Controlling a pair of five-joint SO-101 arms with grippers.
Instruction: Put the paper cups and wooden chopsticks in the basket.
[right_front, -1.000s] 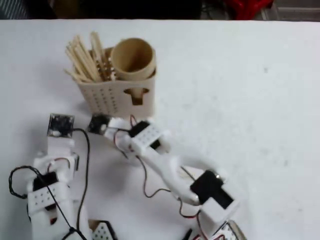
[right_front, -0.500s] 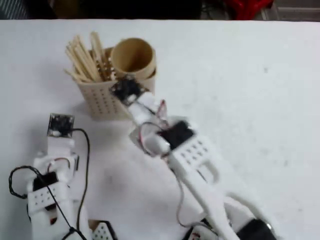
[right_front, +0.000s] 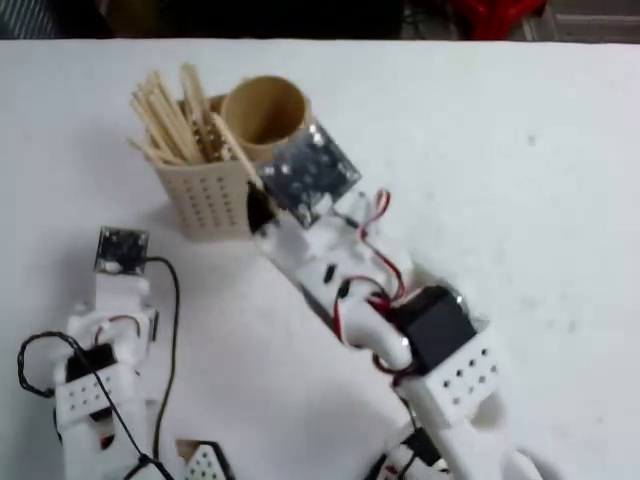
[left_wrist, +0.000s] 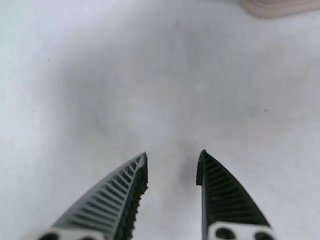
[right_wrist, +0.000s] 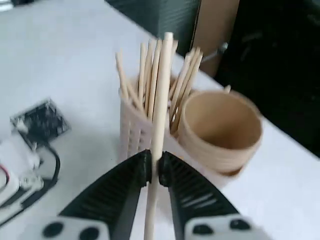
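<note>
at near left, left gripper (left_wrist: 173, 155) released, jaws parted above bare table (left_wrist: 150, 75). beyond, right gripper (right_wrist: 155, 154) clenched on single chopstick (right_wrist: 162, 90), its far end over basket (right_front: 210, 195). farthest, inside basket: chopstick bundle (right_front: 168, 118), paper cup (right_front: 265, 112).

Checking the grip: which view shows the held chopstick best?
The right wrist view: the chopstick is clamped in the right gripper, close up, before the basket. The high view shows it slanting across the basket, lower end hidden by the arm. The left wrist view faces the table.
</note>
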